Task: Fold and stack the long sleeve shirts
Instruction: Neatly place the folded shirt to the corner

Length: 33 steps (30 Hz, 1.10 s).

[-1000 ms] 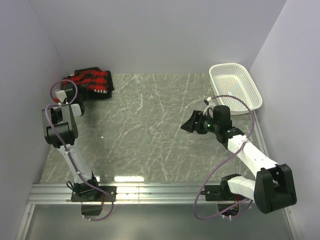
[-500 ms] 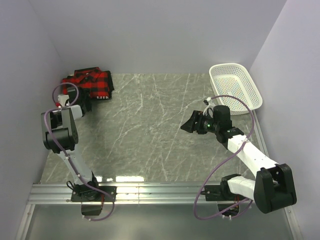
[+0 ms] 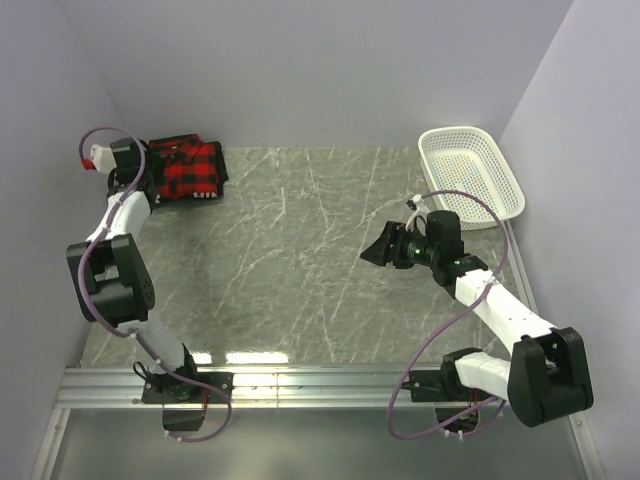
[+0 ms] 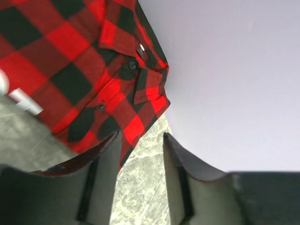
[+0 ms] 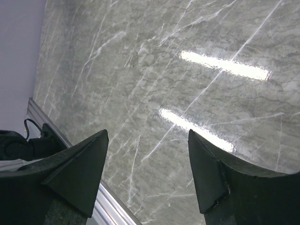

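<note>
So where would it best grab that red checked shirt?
Probably by its left edge, approached from the left by the left gripper. The plaid shirt lies flat and folded in the far corner, so only an edge gives fingers something to pinch.

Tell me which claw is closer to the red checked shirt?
Left. The left claw sits right beside the red plaid shirt; the right claw hangs far across the table.
</note>
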{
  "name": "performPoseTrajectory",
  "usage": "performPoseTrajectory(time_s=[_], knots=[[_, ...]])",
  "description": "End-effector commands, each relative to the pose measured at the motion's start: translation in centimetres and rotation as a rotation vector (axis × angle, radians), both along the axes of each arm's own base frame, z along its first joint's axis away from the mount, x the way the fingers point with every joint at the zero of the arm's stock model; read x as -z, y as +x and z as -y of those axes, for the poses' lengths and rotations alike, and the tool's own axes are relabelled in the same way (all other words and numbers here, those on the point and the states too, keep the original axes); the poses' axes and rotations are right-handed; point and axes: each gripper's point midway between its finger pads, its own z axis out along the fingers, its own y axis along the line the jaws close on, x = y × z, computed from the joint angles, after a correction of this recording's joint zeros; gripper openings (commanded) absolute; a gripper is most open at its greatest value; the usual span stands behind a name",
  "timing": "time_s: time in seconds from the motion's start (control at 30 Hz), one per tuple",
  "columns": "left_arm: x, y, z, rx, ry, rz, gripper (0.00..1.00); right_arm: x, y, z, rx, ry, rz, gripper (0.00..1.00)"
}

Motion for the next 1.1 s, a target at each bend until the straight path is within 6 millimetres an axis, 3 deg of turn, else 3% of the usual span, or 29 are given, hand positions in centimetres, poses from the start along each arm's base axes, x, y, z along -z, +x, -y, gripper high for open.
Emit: performPoseTrajectory(time_s=[0.0,0.13,0.23,0.33,0.47,0.57,0.6,0.63,0.7,0.73,0.8,0.83,0.9,0.93,1.0,1.07], knots=[[2.6,1.9,1.2,0.109,0.012,-0.054,0.45,-2.4,1.1,-0.2,-0.009,0.023,0.089,0.76],[8.8,2.5,1.5,0.116,-0.054,-0.157,0.38,-2.3,1.0,-0.1,-0.005,0.019,0.084,0.76],[11.3,2.7,1.7,0.121,-0.083,-0.177,0.36,-2.3,1.0,-0.1,-0.002,0.015,0.082,0.76],[12.1,2.7,1.9,0.128,-0.089,-0.191,0.38,-2.3,1.0,-0.1,-0.005,0.015,0.083,0.75],[10.2,2.6,1.5,0.135,-0.036,-0.18,0.47,-2.9,1.1,0.1,0.005,0.009,0.098,0.75],[6.8,2.1,1.0,0.137,0.033,-0.159,0.64,-4.0,1.3,0.4,0.026,-0.002,0.119,0.76],[4.2,1.6,1.0,0.148,0.075,-0.128,0.72,-4.2,1.3,0.8,0.048,-0.016,0.12,0.76],[2.9,1.3,1.0,0.152,0.096,-0.118,0.76,-4.9,1.5,1.0,0.062,-0.023,0.135,0.76],[0.9,-0.2,0.8,0.167,0.165,-0.135,0.87,-5.7,1.3,1.7,0.088,-0.048,0.14,0.77],[-2.4,-1.3,0.9,0.166,0.207,-0.091,0.91,-6.7,1.8,2.2,0.126,-0.066,0.164,0.77],[-4.5,-3.4,0.8,0.182,0.291,-0.111,0.98,-7.9,1.4,3.1,0.171,-0.084,0.179,0.79],[-7.8,-5.2,1.1,0.181,0.333,-0.062,0.99,-8.8,1.6,3.5,0.201,-0.09,0.198,0.8],[-10.0,-7.6,1.4,0.2,0.41,-0.052,0.99,-10.1,1.5,4.9,0.287,-0.098,0.217,0.8],[-13.8,-9.9,1.9,0.187,0.45,0.029,0.99,-11.0,1.5,5.1,0.307,-0.092,0.236,0.82],[-17.4,-13.4,3.0,0.201,0.512,0.103,0.99,-12.0,1.2,6.4,0.379,-0.109,0.246,0.83],[-19.0,-15.3,3.9,0.238,0.566,0.091,0.99,-13.8,1.0,7.2,0.416,-0.121,0.286,0.84]])
